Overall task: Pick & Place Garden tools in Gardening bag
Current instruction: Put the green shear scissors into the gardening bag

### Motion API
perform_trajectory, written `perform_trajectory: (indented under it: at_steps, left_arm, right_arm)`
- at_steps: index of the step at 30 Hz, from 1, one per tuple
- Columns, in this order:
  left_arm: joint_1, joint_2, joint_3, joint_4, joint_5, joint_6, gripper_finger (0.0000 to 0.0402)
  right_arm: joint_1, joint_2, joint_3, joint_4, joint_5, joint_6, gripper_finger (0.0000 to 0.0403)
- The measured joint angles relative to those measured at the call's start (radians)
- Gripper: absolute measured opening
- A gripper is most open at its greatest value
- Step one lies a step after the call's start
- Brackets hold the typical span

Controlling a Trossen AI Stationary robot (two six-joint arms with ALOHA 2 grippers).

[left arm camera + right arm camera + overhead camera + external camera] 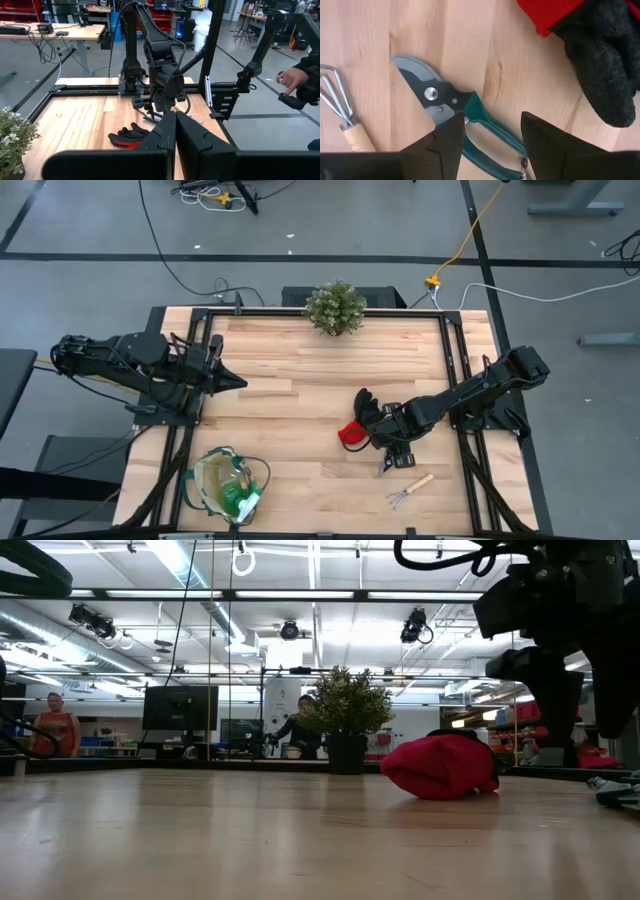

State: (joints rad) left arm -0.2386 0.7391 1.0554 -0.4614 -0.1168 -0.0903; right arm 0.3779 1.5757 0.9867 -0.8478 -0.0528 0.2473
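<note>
Shears (451, 107) lie on table (300, 410) at 4 o'clock, just below right gripper (492, 145), jaws released astride the handles, long axis 10-to-4 across them; left gripper (175, 132) clenched w/ nothing, far at 9 o'clock.

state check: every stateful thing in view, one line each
left gripper: shut, empty, parked at the table's left edge
right gripper: open, hovering over the pruning shears, holding nothing
pruning shears: lying flat on the table, blades closed
glove: lying on the table beside the right gripper
mini rake: lying flat on the table
gardening bag: on the table, open-topped, green spray bottle inside
potted plant: upright at the far edge
</note>
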Motion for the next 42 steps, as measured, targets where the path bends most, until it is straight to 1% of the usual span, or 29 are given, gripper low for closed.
perform_trajectory:
  at_steps: [7,12,22,26,37,42]
  left_arm:
    - [0.000,0.000,0.000,0.000,-0.002,0.005,0.0016]
    - [0.000,0.000,0.000,0.000,-0.002,0.006,0.0016]
    - [0.000,0.000,0.000,0.000,-0.002,0.007,0.0016]
    - [0.000,0.000,0.000,0.000,-0.002,0.007,0.0016]
    - [0.000,0.000,0.000,0.001,-0.002,-0.002,0.0016]
    - [0.000,0.000,0.000,0.001,-0.002,-0.002,0.0016]
  right_arm:
    - [0.000,0.000,0.000,-0.011,-0.005,0.111,0.0197]
    - [0.000,0.000,0.000,-0.011,0.027,0.111,0.0197]
    - [-0.002,0.000,0.000,-0.017,0.029,0.139,0.0197]
    - [-0.002,-0.001,0.000,-0.037,0.010,0.139,0.0197]
    - [-0.002,-0.001,0.000,-0.056,0.007,0.137,0.0197]
    - [-0.002,-0.001,0.001,-0.057,-0.046,0.123,0.0197]
